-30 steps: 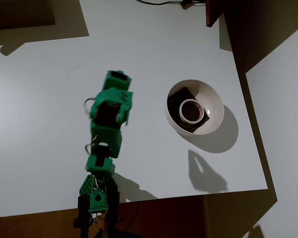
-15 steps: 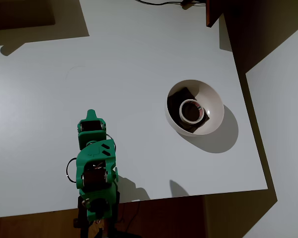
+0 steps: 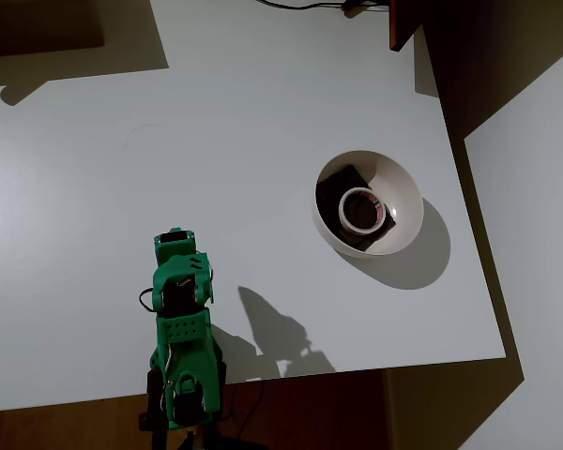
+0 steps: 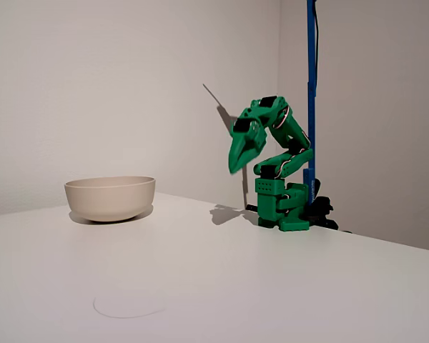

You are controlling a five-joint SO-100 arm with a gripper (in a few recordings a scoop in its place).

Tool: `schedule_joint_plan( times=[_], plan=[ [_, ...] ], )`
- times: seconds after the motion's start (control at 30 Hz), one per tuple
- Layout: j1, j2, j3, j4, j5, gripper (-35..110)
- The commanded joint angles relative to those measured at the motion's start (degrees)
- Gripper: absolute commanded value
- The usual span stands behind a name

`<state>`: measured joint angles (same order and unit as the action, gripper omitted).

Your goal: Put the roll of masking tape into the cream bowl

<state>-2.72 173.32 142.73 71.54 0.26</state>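
Progress judged near complete, reading each view from left to right; overhead view first: green arm (image 3: 181, 328) folded back over its base at the lower left edge of the white table (image 3: 94, 187), gripper (image 3: 174, 246) pointing up the picture, nothing seen between its fingers, though whether parted or pressed together cannot be told from this angle; broad stretch of bare tabletop next, crossed by the arm's shadow; further right, cream bowl (image 3: 405, 192) standing well apart from the arm, dark square patch (image 3: 336, 183) on its floor, and roll of masking tape (image 3: 360, 208) lying flat inside on that patch, hole upward, clear of the rim.

Fixed view, same order: cream bowl (image 4: 110, 196) upright at left, contents hidden behind its wall; open table in the middle; arm (image 4: 279, 171) curled at right, gripper (image 4: 236, 158) hanging nose-down above the surface, carrying nothing, finger gap too small to judge.

Placement therefore counted as done; nothing left but perhaps settling the arm at rest; no sign of the bowl tipped or the roll perched on the edge.
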Motion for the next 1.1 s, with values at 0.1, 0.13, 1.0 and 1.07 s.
schedule_joint_plan(
  times=[0.1, 0.13, 1.0, 1.07],
  plan=[
    [-0.97, 10.81, 12.74, -0.44, 0.18, -8],
    [-0.97, 13.36, 14.41, 0.44, -0.09, -8],
    [0.44, 20.92, 24.17, 7.91, 0.35, -2],
    [0.44, 20.92, 24.17, 7.91, 0.35, 1]
  ],
)
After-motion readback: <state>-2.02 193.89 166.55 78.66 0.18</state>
